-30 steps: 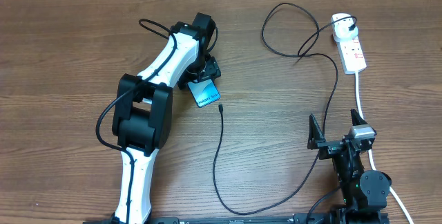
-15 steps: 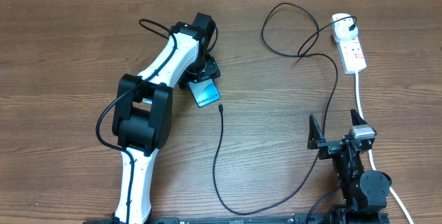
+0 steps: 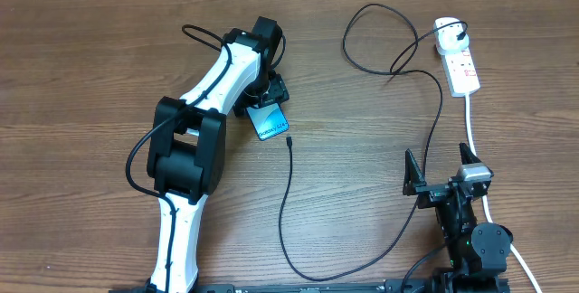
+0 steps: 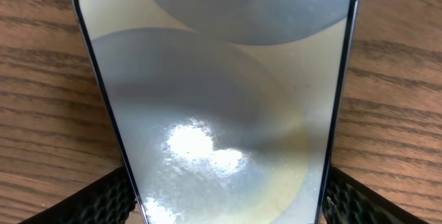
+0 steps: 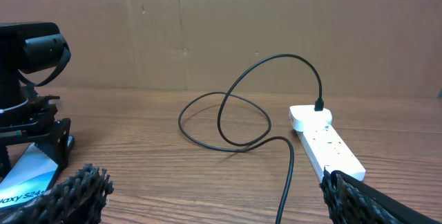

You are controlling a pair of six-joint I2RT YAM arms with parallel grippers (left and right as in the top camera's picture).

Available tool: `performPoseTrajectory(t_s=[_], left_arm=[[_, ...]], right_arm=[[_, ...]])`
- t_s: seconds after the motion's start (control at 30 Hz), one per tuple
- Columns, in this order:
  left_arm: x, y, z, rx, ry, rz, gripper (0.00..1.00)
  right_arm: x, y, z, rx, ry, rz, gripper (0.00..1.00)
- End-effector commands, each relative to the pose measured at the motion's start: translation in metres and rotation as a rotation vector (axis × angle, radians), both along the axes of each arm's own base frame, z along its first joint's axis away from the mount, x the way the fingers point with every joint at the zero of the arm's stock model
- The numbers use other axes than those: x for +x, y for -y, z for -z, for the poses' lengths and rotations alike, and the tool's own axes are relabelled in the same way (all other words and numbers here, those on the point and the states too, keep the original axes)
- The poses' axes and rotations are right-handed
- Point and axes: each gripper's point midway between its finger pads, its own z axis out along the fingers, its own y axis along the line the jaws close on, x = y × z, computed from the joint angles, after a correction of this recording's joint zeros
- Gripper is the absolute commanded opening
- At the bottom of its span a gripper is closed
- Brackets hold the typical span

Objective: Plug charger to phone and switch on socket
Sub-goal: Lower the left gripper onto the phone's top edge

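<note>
Nothing has visibly moved in the last second. The left gripper point(image 3: 268, 97) is clamped on the phone point(image 3: 270, 122), which lies flat on the wooden table point(image 3: 90, 76). The plug tip of the charger point(image 3: 289, 141) lies just beside the phone, not inserted. The fingers of the right gripper point(image 3: 438, 162) are wide apart, well away from the socket point(image 3: 460, 62).

Place: a robotics lab bench.
Bench: a wood-grain table point(image 3: 90, 76) seen from a fixed camera overhead.
Robots: two arms stand at the near edge. The white-and-black left arm point(image 3: 185, 148) reaches towards the far middle, and the black right arm point(image 3: 466, 212) sits low at the near right.
Backdrop: a plain brown cardboard wall point(image 5: 276, 23) runs along the far side.
Test pieces: a phone point(image 3: 270, 123) marked "Galaxy S24", a black charger cable point(image 3: 288, 203) looping across the wood, and a white power strip point(image 3: 461, 69) at the far right.
</note>
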Motion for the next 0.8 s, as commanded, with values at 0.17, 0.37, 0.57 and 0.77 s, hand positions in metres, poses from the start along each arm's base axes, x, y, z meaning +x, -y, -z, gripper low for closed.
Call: performPoseTrajectory(t_s=[0.17,0.37,0.57,0.77], left_arm=[[-0.0115,-0.0073,0.0214,0.023,-0.056,-0.016,0.79],[-0.0116,-0.0073,0.0214,0.023,-0.056,-0.016,0.77],[-0.0118,-0.0069,0.0211,0.02,-0.057,-0.016,0.71],[-0.014,-0.0033,0.0208,-0.001,-0.069,-0.012,0.73]], right_arm=[[0.0005,0.002,0.0028,0.006,-0.002,0.011,1.0],[0.0005,0.002,0.0028,0.006,-0.002,0.011,1.0],[0.0005,0.002,0.0028,0.006,-0.002,0.011,1.0],[0.0005,0.002,0.0028,0.006,-0.002,0.011,1.0]])
